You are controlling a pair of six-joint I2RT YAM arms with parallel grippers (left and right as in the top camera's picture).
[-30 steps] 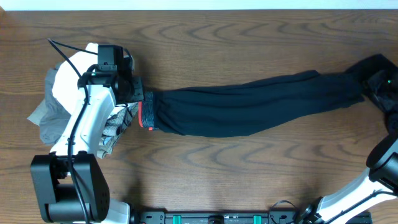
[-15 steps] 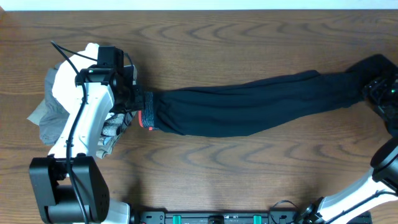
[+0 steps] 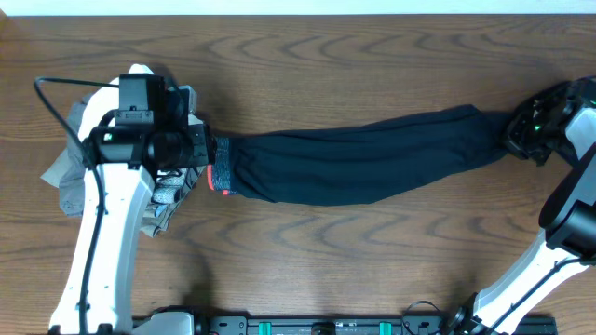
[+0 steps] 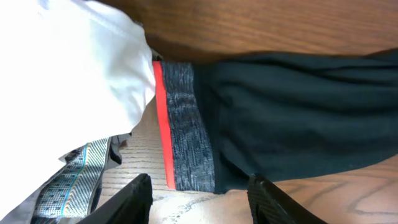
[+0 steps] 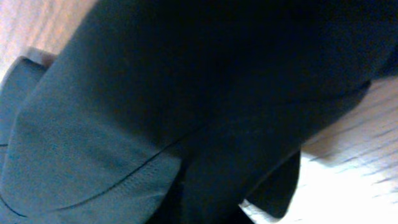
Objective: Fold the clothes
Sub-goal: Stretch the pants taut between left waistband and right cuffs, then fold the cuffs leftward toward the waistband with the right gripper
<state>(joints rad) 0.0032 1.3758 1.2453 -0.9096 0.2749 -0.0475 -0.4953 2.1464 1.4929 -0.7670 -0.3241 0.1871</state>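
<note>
The clothes on the table are chiefly long black trousers [image 3: 363, 163] lying stretched left to right. Their grey waistband [image 3: 222, 167] with a red inner edge [image 4: 163, 124] points left. My left gripper [image 3: 200, 149] hovers at the waistband [image 4: 189, 124]; in the left wrist view it [image 4: 202, 202] is open, with bare wood between its fingertips [image 4: 140, 199] and the band just beyond them. My right gripper [image 3: 521, 130] sits on the leg ends at the far right. Dark cloth [image 5: 155, 112] fills the right wrist view and hides the fingers, which are shut on that fabric.
A heap of other garments lies at the left under my left arm: a white piece [image 3: 98, 121], a grey one [image 3: 70, 181] and a patterned one [image 3: 172, 191]. The white cloth [image 4: 81, 68] borders the waistband. The arms' base rail [image 3: 326, 326] runs along the front edge.
My right gripper has moved left onto the trousers' leg ends and shut. My left arm has swung its wrist leftward while its gripper stays by the waistband.
</note>
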